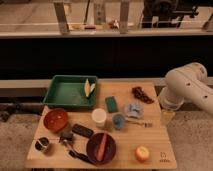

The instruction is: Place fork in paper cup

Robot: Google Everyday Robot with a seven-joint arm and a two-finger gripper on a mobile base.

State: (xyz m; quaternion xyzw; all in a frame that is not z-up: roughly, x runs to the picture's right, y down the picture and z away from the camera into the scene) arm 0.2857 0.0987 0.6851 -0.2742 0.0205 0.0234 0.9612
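Right of the paper cup [99, 117], just past the blue-grey cup [118, 121], the fork [139, 122] lies flat, its long axis pointing roughly away from the paper cup. Farther right hangs the gripper [167, 115], so the fork lies between them. Whether the gripper is open or holds anything cannot be told.

cups [99, 118] at least 3 | bowls [55, 119] 2 | fork [142, 123] 1 | tray [67, 93] 1 | jaws 1, table's [125, 153] right edge

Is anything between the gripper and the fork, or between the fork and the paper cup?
The gripper hangs by the right edge of the table; nothing visible lies between it and the fork. The blue-grey cup stands between the fork and the paper cup.
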